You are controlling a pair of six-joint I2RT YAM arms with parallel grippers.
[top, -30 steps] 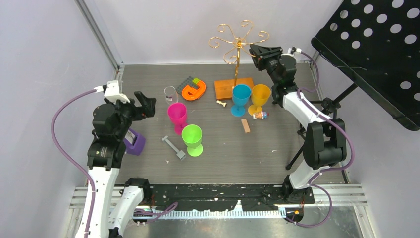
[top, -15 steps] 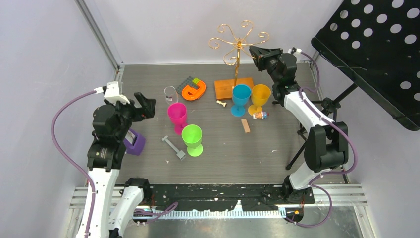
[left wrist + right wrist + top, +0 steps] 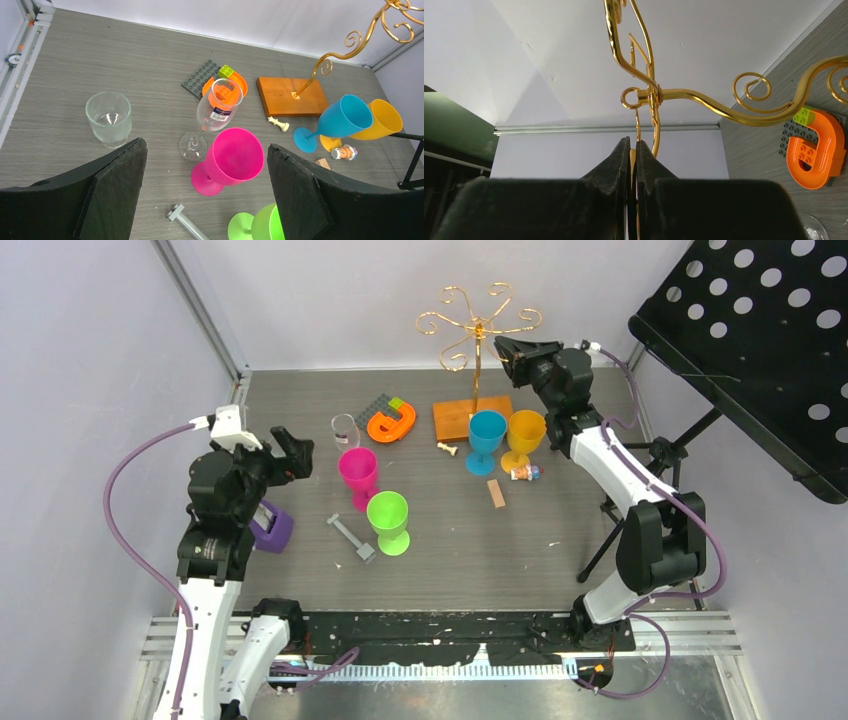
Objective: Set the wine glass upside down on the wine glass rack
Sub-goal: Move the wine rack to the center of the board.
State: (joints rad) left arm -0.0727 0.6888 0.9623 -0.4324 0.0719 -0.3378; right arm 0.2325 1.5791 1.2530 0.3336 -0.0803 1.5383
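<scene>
right gripper (image 3: 503, 344) has reached left to the rack (image 3: 651, 95) and pinched closed since a second ago. i note its fingers clamped on one of the curled gold arms, out from the hub where the curled arms spread. right arm is stretched high over the far side of the table (image 3: 560, 530). wine glass (image 3: 216, 106) stands upright on the table, just beside the pink cup (image 3: 232, 157), well apart from that grip. left gripper (image 3: 293, 452) hangs wide open, holding nothing, raised and angled toward the glass.
</scene>
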